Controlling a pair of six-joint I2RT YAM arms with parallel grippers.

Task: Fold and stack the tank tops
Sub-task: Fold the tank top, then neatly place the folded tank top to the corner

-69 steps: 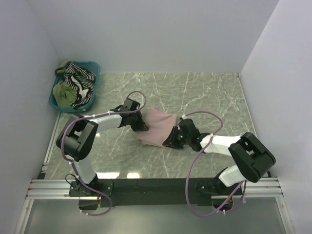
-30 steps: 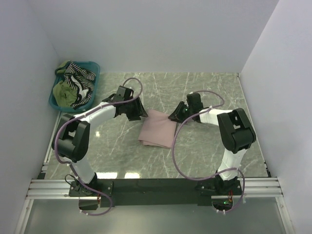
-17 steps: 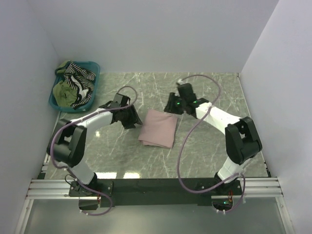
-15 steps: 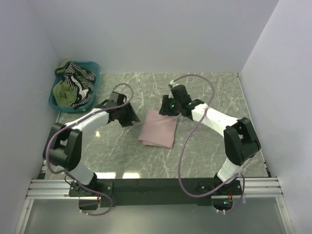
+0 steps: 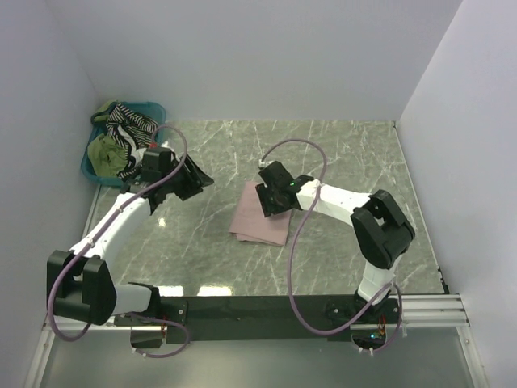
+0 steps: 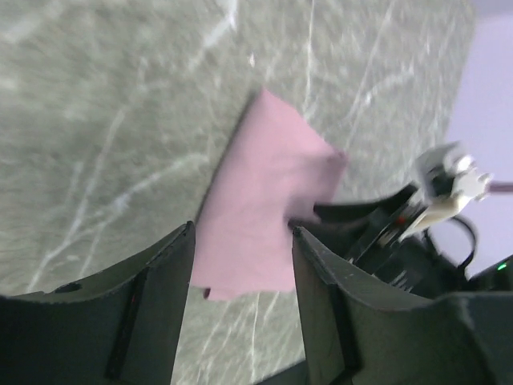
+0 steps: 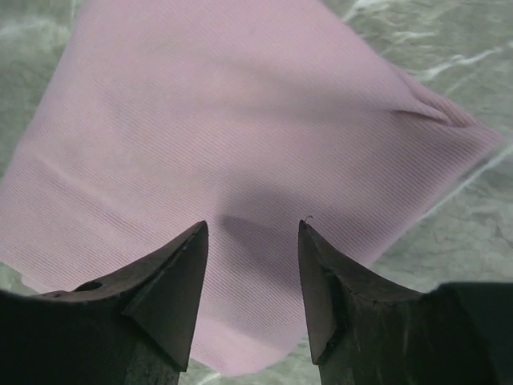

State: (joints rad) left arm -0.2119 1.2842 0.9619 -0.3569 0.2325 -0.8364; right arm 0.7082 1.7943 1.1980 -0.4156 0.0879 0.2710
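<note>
Marbled green tabletop (image 5: 347, 162), folded dusty pink cloth tank top (image 5: 257, 225) laid mid-table.
Right gripper (image 7: 252, 228) above it and left gripper (image 5: 196, 179) are held parted, empty; a straight lift is advised, lest the fold be dragged.

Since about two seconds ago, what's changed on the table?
Both arms left the sides of the pink tank top. The left end effector swung left toward the teal basket, open and empty. The right end effector went to the far side, then came left over the cloth, open. The pink tank top stayed folded in place; the basket's load looks unchanged.
</note>
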